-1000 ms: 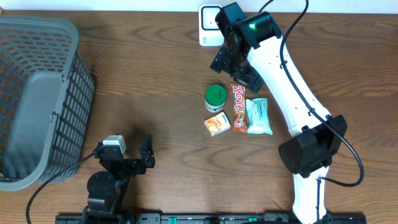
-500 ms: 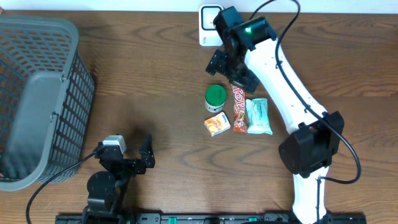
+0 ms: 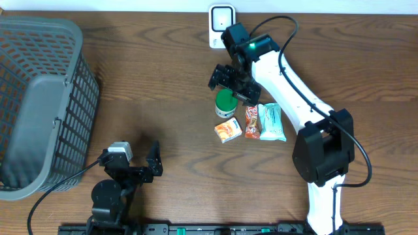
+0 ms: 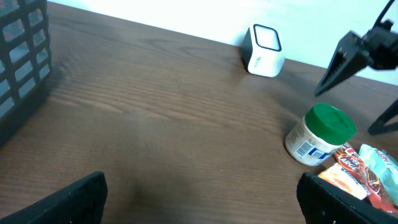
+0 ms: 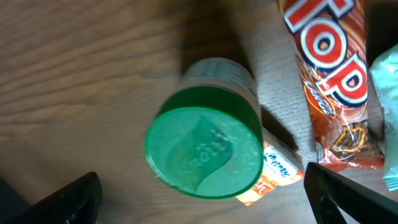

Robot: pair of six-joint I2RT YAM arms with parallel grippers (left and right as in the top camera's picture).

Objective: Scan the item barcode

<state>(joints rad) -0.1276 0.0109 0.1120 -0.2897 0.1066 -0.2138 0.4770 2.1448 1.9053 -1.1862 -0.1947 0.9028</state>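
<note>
A small jar with a green lid (image 3: 225,102) stands upright mid-table, left of a red snack bar (image 3: 251,122) and a teal packet (image 3: 271,122). An orange box (image 3: 228,130) lies just in front of the jar. My right gripper (image 3: 232,87) hovers open above the jar. In the right wrist view the green lid (image 5: 203,152) lies between the spread fingertips (image 5: 348,199) of that gripper (image 5: 205,200), untouched. The white scanner (image 3: 222,25) stands at the back edge. My left gripper (image 3: 147,170) hovers open near the front left, holding nothing. The left wrist view shows the jar (image 4: 320,134) and the scanner (image 4: 264,50) far ahead.
A large grey basket (image 3: 39,98) takes up the table's left side; its wall (image 4: 22,56) shows at the left of the left wrist view. The right arm reaches from the front right across the teal packet's side.
The right gripper has moved left and a little forward, from over the red bar's top end near the scanner to above the green-lidded jar. The left arm has not moved.
</note>
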